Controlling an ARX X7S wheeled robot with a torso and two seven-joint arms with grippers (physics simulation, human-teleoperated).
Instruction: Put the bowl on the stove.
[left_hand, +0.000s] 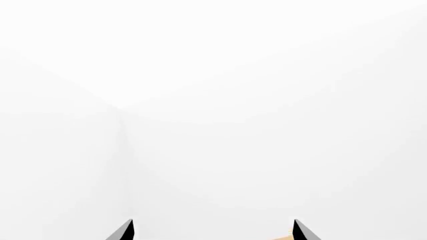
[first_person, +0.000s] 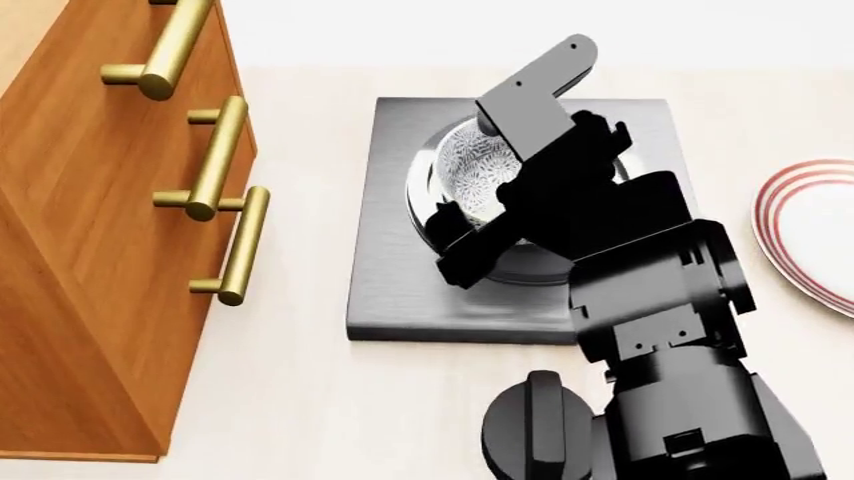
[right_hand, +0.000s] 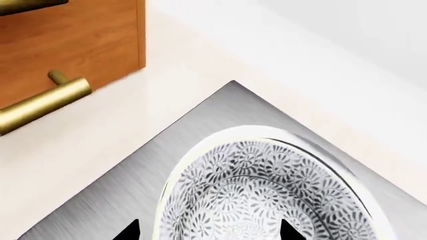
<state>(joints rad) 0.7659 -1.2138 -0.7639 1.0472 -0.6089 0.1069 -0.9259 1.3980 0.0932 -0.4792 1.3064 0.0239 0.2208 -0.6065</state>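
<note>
The bowl, white with a grey-blue floral pattern, sits upright on the burner rings of the dark grey stove. My right arm reaches over the stove and hides the bowl's near side. In the right wrist view the bowl fills the lower half, resting on the stove. My right gripper is open and straddles the rim, with one fingertip outside the bowl and one over its inside. My left gripper is open, faces a blank white wall and holds nothing.
A wooden cabinet with brass handles stands to the left of the stove. A white plate with red rim rings lies at the right edge. A round black knob sits in front of the stove on the beige counter.
</note>
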